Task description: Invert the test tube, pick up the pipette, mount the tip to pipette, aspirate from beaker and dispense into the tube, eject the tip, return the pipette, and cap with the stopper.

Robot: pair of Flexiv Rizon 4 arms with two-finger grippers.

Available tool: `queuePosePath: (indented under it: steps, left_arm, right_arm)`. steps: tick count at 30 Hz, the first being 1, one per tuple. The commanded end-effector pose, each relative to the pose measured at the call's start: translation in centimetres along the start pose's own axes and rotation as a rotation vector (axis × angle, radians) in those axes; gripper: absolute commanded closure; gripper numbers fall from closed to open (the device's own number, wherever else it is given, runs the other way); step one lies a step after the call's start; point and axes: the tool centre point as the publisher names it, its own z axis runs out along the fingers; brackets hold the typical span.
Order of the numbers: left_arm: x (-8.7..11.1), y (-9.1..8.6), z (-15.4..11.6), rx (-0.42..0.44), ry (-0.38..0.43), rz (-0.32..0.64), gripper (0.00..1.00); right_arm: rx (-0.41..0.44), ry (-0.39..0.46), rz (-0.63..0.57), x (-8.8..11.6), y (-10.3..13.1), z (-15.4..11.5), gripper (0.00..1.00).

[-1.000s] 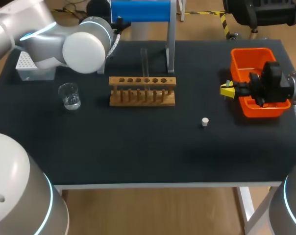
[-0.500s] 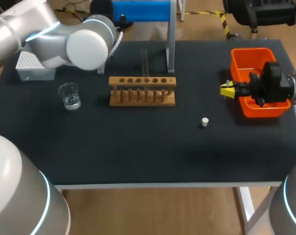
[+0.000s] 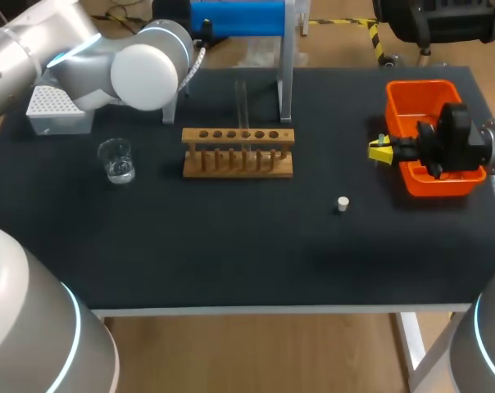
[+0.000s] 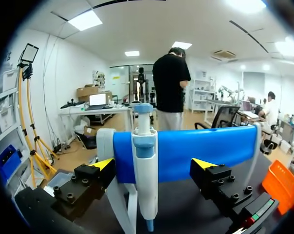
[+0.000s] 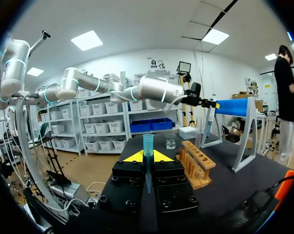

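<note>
The white and blue pipette (image 4: 144, 165) hangs on its blue stand (image 4: 200, 148). My left gripper (image 4: 153, 166) is open around it, and neither finger touches it. In the head view my left arm (image 3: 141, 65) reaches to the stand (image 3: 238, 16) at the table's back and hides part of that gripper. My right gripper (image 3: 382, 151) hovers beside the orange bin (image 3: 411, 92), shut on a light blue pipette tip (image 5: 147, 145). A clear test tube (image 3: 241, 105) stands upright in the wooden rack (image 3: 238, 152). The beaker (image 3: 116, 160) holds some water. The white stopper (image 3: 342, 204) lies on the mat.
A grey tip box (image 3: 47, 110) sits at the back left, partly behind my left arm. The stand's metal legs (image 3: 285, 82) rise just behind the rack. The dark mat (image 3: 231, 246) is bare from the rack to the front edge.
My left arm has shifted slightly toward the back of the table, closer to the pipette stand. The right arm and its pipette tip have stayed where they were.
</note>
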Motion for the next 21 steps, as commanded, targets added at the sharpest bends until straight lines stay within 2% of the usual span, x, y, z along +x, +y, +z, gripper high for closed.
queuePosePath:
  steps: [1,4,7,8,9,11,12,13,16,21]
  left_arm:
    - [-0.05,-0.09,0.59,-0.004,0.008,0.0,0.0]
    - [-0.1,-0.07,0.65,-0.003,0.009,-0.002,0.01]
    - [-0.11,0.06,0.66,-0.004,0.009,-0.005,0.07]
    - [-0.09,0.11,0.65,-0.004,0.009,-0.006,0.11]
    - [-0.08,0.15,0.64,-0.005,0.009,-0.007,0.22]
    - [-0.06,0.25,0.61,-0.006,0.01,-0.008,0.26]
    - [-0.05,0.3,0.61,-0.007,0.01,-0.009,0.41]
    - [-0.05,0.34,0.61,-0.007,0.01,-0.011,0.51]
    - [-0.05,0.41,0.61,-0.009,0.01,-0.012,0.58]
    - [-0.1,0.49,0.62,-0.011,0.006,-0.013,0.57]
  right_arm:
    - [0.002,-0.001,0.0,0.12,0.05,-0.07,1.0]
    - [0.002,-0.001,0.0,0.12,0.05,-0.07,1.0]
    - [0.002,-0.001,0.0,0.12,0.05,-0.07,1.0]
    - [0.002,-0.001,0.0,0.12,0.05,-0.07,1.0]
    - [0.002,-0.001,0.0,0.12,0.05,-0.07,1.0]
    - [0.002,-0.001,0.0,0.12,0.05,-0.07,1.0]
    - [0.002,-0.001,0.0,0.12,0.05,-0.07,1.0]
    - [0.002,-0.001,0.0,0.12,0.05,-0.07,1.0]
    - [0.002,-0.001,0.0,0.12,0.05,-0.07,1.0]
    - [0.002,-0.001,0.0,0.12,0.05,-0.07,1.0]
